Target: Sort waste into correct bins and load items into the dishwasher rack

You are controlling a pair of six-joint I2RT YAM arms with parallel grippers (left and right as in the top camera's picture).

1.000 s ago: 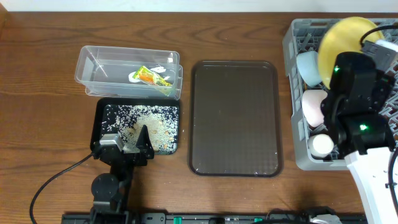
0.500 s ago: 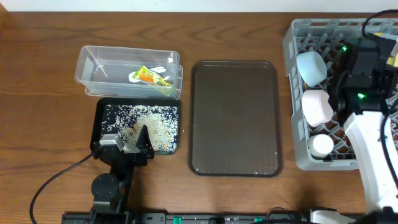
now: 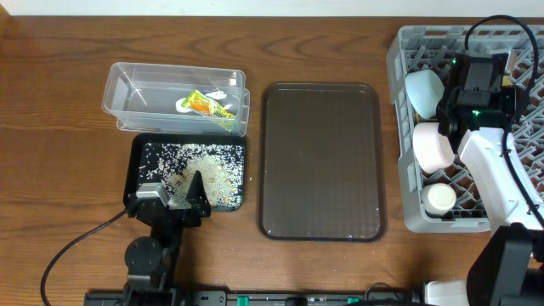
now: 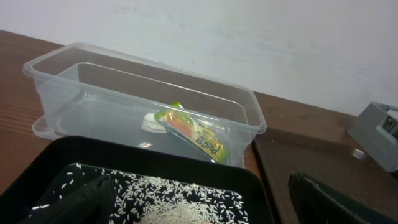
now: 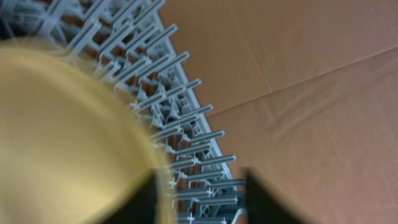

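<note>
The crumpled green-and-orange wrapper [image 3: 204, 104] [image 4: 193, 127] lies in the clear tub [image 3: 127, 89] [image 4: 62, 56]. White rice [image 3: 200, 166] [image 4: 180, 196] covers the black tray [image 3: 136, 170] [image 4: 186, 165]. My left gripper [image 3: 174, 200] [image 4: 202, 205] hangs open over that tray's near edge, holding nothing. In the grey rack [image 3: 408, 42] [image 5: 180, 118] sit a light blue bowl [image 3: 423, 89] and a pinkish-white bowl [image 3: 432, 144]. My right gripper [image 3: 473, 85] [image 5: 205, 199] is low over the rack with its jaws apart. The yellow plate [image 5: 62, 137] stands blurred beside its left finger; the arm hides it from overhead.
A dark brown serving tray [image 3: 321, 161] [image 4: 292, 149] lies between the bins and the rack. A small white round cup-like thing [image 3: 441, 198] sits in the rack's near corner. The left arm's cable [image 3: 76, 246] trails across the table's front left.
My right arm has carried the yellow plate down and back into the rack, and its jaws have come apart off the plate. The left arm has not moved.
</note>
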